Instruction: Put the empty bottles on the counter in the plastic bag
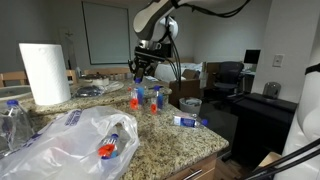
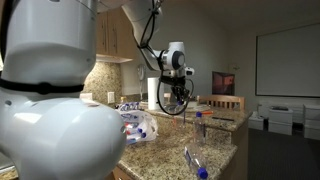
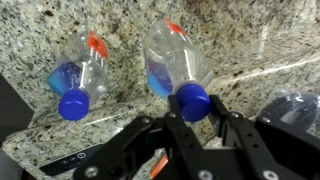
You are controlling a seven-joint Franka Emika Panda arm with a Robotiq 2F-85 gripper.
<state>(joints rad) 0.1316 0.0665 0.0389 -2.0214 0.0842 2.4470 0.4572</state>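
Note:
In the wrist view my gripper [image 3: 194, 103] is shut on the blue cap of a clear bottle [image 3: 175, 60] with a blue label, one finger on each side. A second such bottle [image 3: 82, 72] stands to its left on the speckled granite counter [image 3: 250, 40]. In an exterior view the gripper [image 1: 142, 72] hangs over two upright bottles [image 1: 135, 98] [image 1: 155, 98] near the counter's far edge. Another bottle [image 1: 188, 121] lies on its side at the counter corner. The crinkled plastic bag [image 1: 70, 140] lies in the foreground with several bottles [image 1: 110, 148] inside it.
A white paper towel roll [image 1: 44, 72] stands at the back of the counter. Another bottle [image 1: 12, 118] stands at the near edge beside the bag. A dark desk with a chair [image 1: 225, 80] lies beyond the counter. A bottle lies near the counter edge [image 2: 195, 160].

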